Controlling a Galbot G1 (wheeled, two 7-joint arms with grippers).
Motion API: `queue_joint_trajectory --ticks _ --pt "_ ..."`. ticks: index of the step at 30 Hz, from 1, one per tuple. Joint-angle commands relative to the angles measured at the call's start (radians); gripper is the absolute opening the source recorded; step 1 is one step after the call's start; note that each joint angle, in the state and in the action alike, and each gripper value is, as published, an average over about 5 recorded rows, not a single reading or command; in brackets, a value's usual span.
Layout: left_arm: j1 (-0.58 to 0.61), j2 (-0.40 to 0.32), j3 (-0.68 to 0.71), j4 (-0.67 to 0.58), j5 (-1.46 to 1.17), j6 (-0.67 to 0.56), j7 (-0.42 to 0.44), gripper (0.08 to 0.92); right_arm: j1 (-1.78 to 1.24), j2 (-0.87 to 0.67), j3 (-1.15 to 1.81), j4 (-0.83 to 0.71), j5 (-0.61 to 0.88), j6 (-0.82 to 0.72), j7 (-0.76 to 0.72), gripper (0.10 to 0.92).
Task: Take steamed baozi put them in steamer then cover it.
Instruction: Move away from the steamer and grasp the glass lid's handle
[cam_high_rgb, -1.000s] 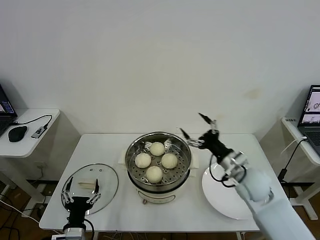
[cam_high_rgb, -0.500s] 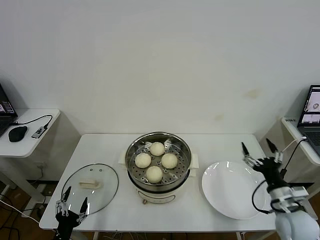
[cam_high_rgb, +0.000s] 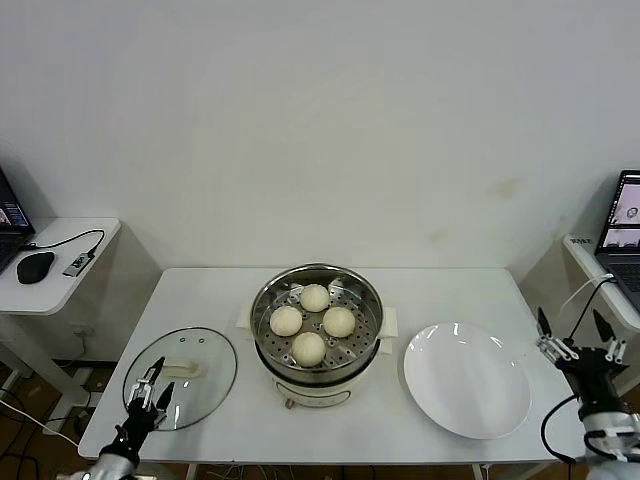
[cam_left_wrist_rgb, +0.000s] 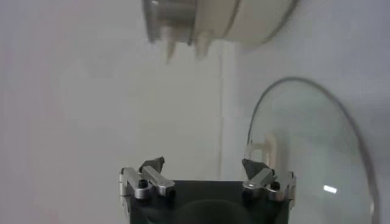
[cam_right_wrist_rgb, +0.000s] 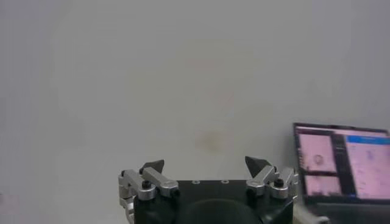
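This looks like a robotics lab or test room rather than a kitchen. A plain white rectangular table (cam_high_rgb: 210, 300) stands against a bare white wall (cam_high_rgb: 320, 120), with no cabinets or sink around it. A small white side desk (cam_high_rgb: 55, 262) on the left holds a black computer mouse (cam_high_rgb: 35, 266), a cable and the corner of a laptop. Another white desk (cam_high_rgb: 600, 285) on the right carries an open laptop with a lit screen (cam_high_rgb: 624, 215), also seen in the right wrist view (cam_right_wrist_rgb: 341, 161). Loose cables trail on the floor.
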Motion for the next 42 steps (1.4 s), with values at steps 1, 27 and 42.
queue_joint_trajectory --ticks 1,27,42 --pt "-0.175 0.087 0.047 0.195 0.114 -0.011 0.026 0.823 -0.054 0.039 0.053 0.032 0.010 -0.008 0.008 0.823" --pt "-0.375 0.075 0.159 0.308 0.039 -0.030 0.057 0.823 -0.065 0.052 0.016 0.039 0.008 -0.008 -0.006 0.823" --pt "-0.374 0.048 0.165 0.374 -0.006 -0.038 0.056 0.662 -0.064 0.053 -0.002 0.041 -0.003 -0.009 -0.010 0.823"
